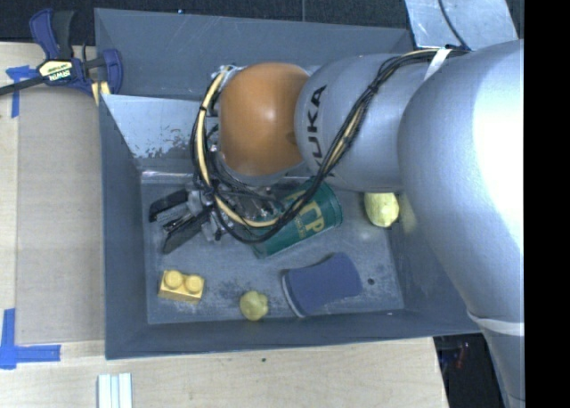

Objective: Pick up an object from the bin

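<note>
My gripper point(161, 227) is low in the left part of the bin, just under the orange cover. Its two black fingers point(169, 208) point left and stand apart over bare bin floor, with nothing between them. A yellow two-stud brick point(181, 285) lies below the fingers near the front left corner. A green can with yellow lettering point(309, 219) lies on its side just right of the gripper, partly hidden by the cables.
A small yellow-green ball point(254, 305) rests at the front wall, with a dark blue flat pad point(322, 283) to its right. A pale yellow lump point(382, 209) sits at the right, close to the arm, which covers the bin's back right.
</note>
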Motion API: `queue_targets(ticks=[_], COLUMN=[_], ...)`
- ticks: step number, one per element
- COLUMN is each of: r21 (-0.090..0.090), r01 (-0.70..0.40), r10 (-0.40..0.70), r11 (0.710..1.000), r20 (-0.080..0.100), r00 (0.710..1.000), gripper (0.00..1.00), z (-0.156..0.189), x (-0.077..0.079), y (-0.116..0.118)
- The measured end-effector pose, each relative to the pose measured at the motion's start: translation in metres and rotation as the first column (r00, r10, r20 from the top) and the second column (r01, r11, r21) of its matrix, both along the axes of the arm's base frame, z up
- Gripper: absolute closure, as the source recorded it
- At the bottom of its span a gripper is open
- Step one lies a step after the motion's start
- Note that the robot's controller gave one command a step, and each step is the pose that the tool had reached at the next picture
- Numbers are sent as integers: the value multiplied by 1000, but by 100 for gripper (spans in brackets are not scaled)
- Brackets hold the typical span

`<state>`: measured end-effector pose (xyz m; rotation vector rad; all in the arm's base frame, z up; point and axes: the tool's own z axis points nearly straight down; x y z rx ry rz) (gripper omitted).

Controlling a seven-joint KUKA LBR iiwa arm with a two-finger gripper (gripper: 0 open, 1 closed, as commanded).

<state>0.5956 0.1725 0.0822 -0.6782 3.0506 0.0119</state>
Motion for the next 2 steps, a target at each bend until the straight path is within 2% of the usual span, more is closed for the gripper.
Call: queue_targets(ticks=[1, 2], r21=[0, -5], r01=[1, 37], r10=[-1, -37], r11=[1000, 999], r20=[0, -11], r00=[1000, 999], gripper=[100, 100], z=[0, 51], x=[0, -3], y=[0, -4])
